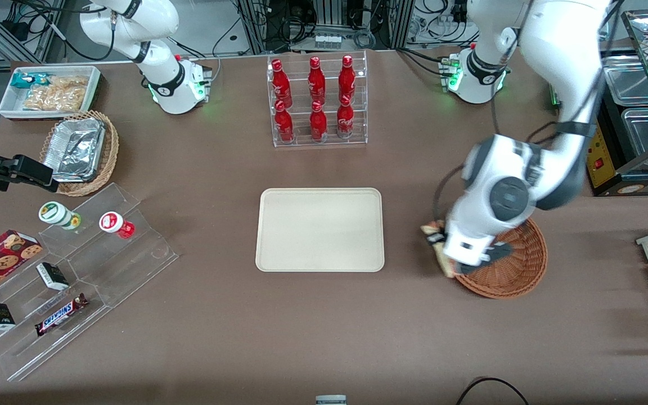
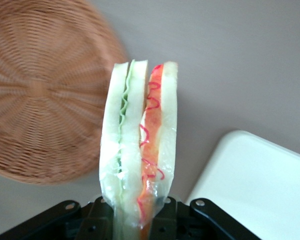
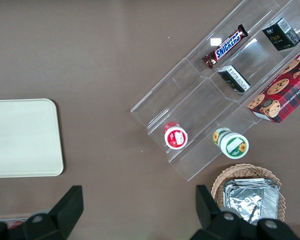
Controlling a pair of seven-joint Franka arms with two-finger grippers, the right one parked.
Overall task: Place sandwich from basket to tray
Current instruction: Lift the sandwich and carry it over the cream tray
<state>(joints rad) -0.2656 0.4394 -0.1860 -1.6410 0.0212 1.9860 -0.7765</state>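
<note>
The sandwich (image 2: 140,150) is clamped upright by the gripper (image 2: 140,222), its lower end hidden between the fingers. In the front view, the basket (image 1: 518,270) at three o'clock from the tray (image 1: 320,229) is partly covered by the arm.

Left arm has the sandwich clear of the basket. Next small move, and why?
Probably carry it sideways toward the tray. The gripper is shut on the sandwich, held above bare table at the edge of the basket, which looks empty in the wrist view. The tray is bare and not yet underneath, so releasing now would miss it.
</note>
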